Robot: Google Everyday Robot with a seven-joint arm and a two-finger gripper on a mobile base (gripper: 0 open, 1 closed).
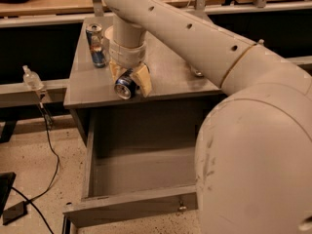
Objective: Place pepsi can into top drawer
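The pepsi can (125, 86) is dark blue with a silver end facing me, lying sideways between the fingers of my gripper (128, 80). The gripper is still closing on it, its tan fingers (143, 80) on either side, just above the front edge of the grey cabinet top (165, 77). The top drawer (141, 172) stands pulled open below and in front, wide and deep, with a small metal knob (182, 207) on its front panel. Nothing lies inside it.
A taller slim blue-silver-red can (96, 45) stands upright at the back left of the cabinet top. A small metal object (197, 73) sits on the right, half hidden by my arm (234, 96). A clear bottle (31, 78) and cables (46, 145) are at the left.
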